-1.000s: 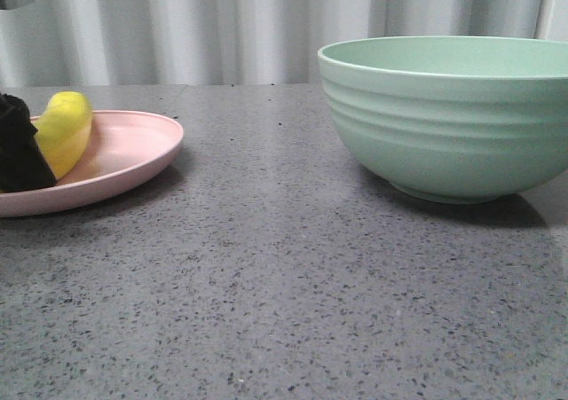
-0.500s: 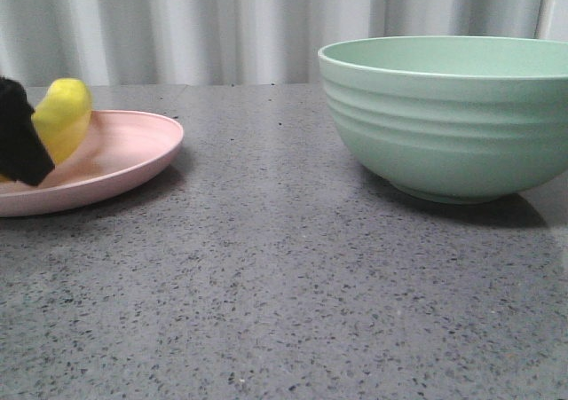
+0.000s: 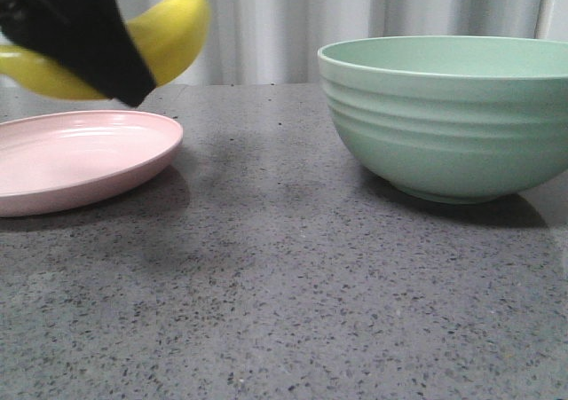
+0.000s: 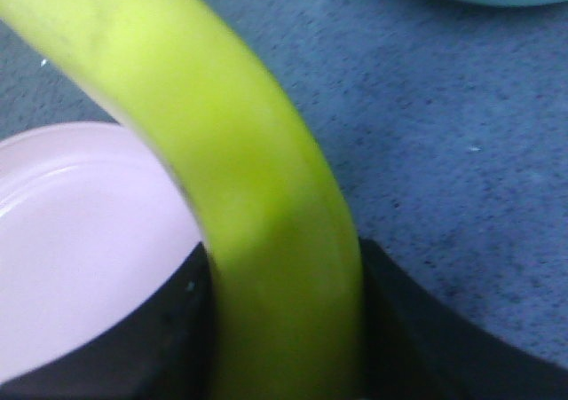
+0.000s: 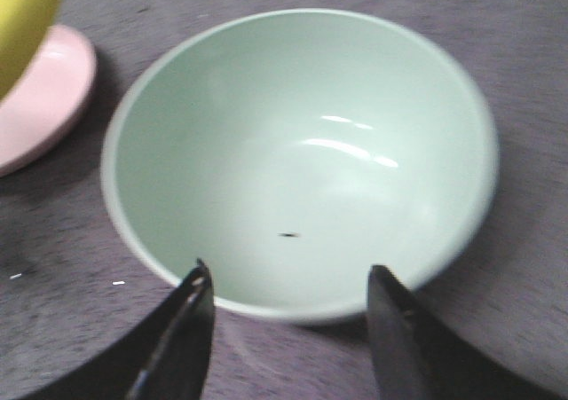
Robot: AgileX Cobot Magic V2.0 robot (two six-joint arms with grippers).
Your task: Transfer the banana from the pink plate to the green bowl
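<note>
Item: banana (image 3: 173, 29), clamped in my left pincer (image 3: 84, 32), aloft over the pink plate (image 3: 80, 156) at the worktop's left edge; my right pincer (image 5: 288, 316) gapes above the green bowl (image 3: 453, 116); carry and drop outstanding.

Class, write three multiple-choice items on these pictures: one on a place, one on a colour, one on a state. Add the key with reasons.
1. Where is the banana?
A. lying in the green bowl
B. held in the air above the pink plate
C. lying on the table

2. What colour is the plate?
A. pink
B. blue
C. white

3. How is the right hand?
A. shut on the banana
B. shut on the bowl's rim
C. open

Key: B, the left hand grips it clear of the plate; A, pale pink; C, its fingers stand apart above the green bowl.
</note>
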